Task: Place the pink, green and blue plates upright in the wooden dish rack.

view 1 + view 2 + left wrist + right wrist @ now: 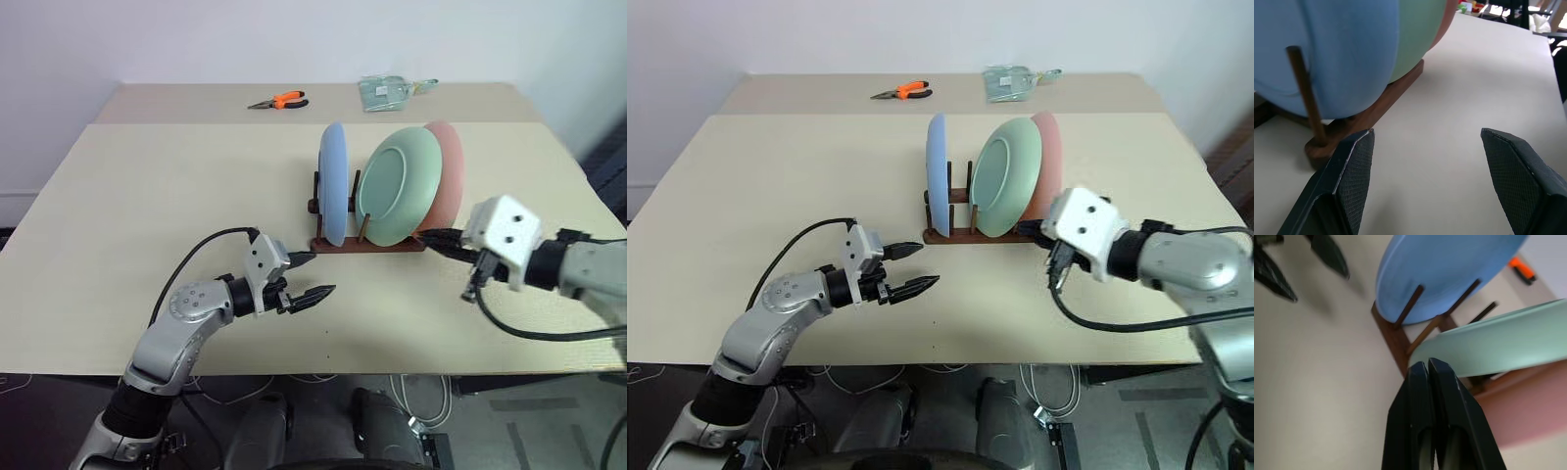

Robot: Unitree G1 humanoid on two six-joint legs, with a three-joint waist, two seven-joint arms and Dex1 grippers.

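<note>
While all three plates — blue plate (333, 181), green plate (399, 186), pink plate (446, 171) — are standing in the wooden dish rack (367, 242) mid-bench, the left end effector (312, 275) is hovering released and the right end effector (1428, 366) is sitting clenched, empty — placing looks almost finished; next, straightening the leaning plates.

Lab or office test space, plain beige tables (147, 215), white wall (196, 39), loose floor cables (431, 397)
</note>
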